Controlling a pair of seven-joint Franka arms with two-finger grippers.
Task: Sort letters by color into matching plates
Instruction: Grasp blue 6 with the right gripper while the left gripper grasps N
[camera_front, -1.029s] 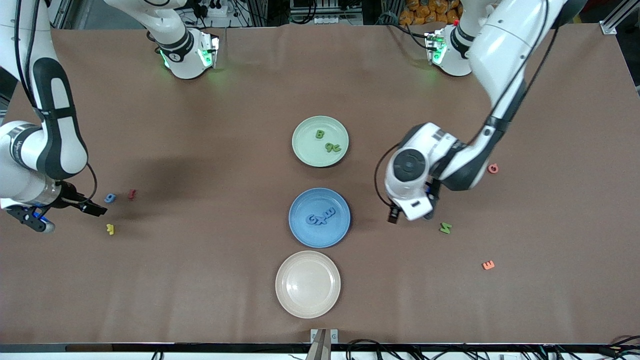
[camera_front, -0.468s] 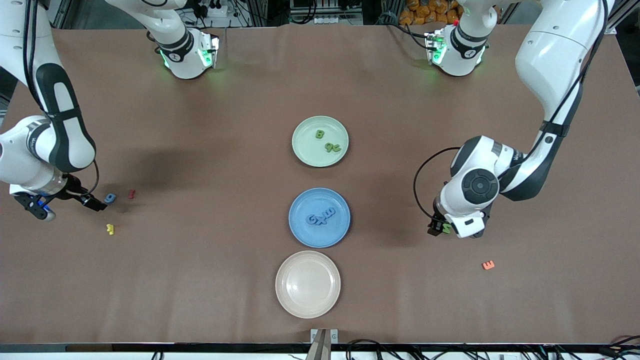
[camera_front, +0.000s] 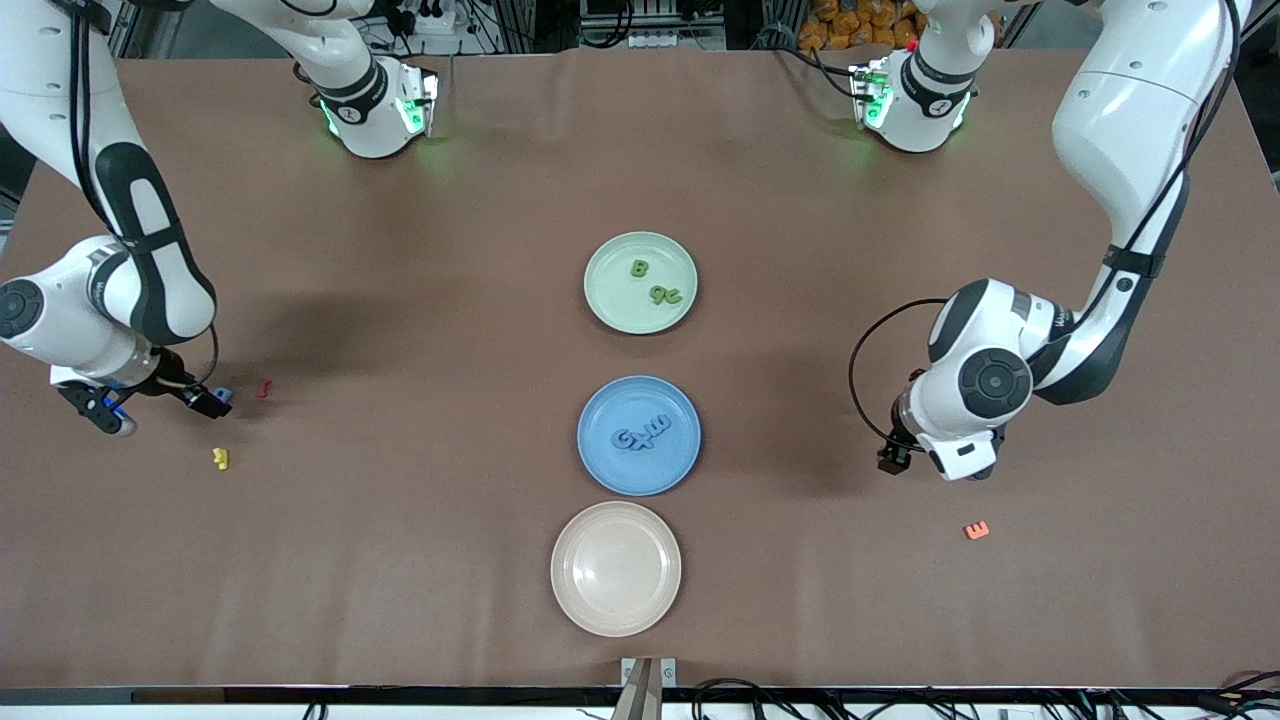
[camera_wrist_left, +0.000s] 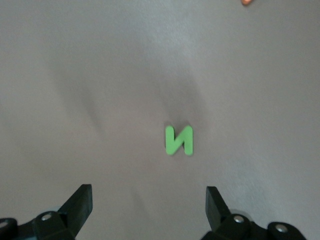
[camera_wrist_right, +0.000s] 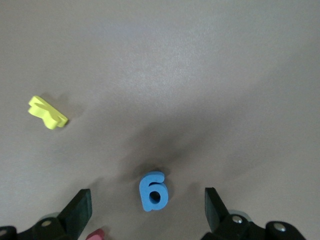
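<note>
On the brown tabletop (camera_front: 400, 520), your left gripper (camera_wrist_left: 149, 210) hung open over the green foam N (camera_wrist_left: 179, 140), your right gripper (camera_wrist_right: 148, 212) open over the blue foam 6 (camera_wrist_right: 153, 190); next, descend and close.

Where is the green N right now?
The green N lies flat on the table under the open left end effector, toward the left arm's end, near the orange letter.

Cream plate (camera_front: 616, 569) empty; red (camera_front: 263, 387), yellow (camera_front: 220, 458), orange letters (camera_front: 976, 530) on the table.
</note>
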